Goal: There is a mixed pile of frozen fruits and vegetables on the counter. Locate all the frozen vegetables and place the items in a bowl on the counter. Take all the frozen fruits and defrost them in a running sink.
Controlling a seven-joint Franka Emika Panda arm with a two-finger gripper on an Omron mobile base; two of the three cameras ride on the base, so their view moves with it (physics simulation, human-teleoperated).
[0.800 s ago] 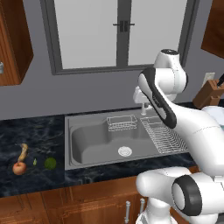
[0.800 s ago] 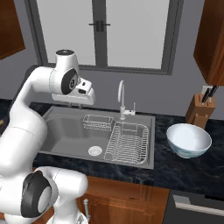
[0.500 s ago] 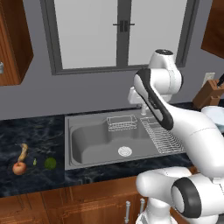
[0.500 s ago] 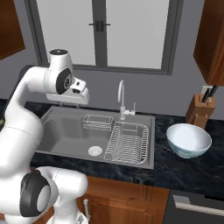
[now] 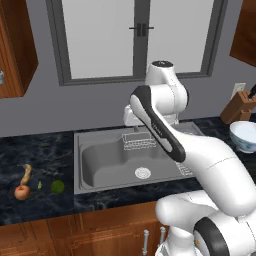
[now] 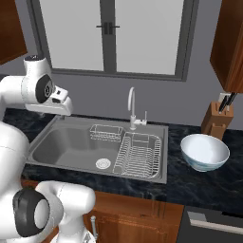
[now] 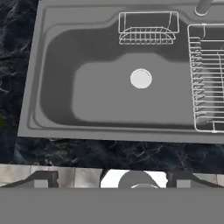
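Glossy white arm (image 5: 200, 155) (dark joints)

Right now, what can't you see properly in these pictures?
- The tiny green bit, left base view: too small to identify.
- The bowl, left base view: cut off by the right edge.
- The faucet, hand view: cut off by the top edge.

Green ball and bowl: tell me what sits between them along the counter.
In the left base view, the sink lies between the green ball on the left and the bowl on the right, with the robot's arm reaching over the basin.
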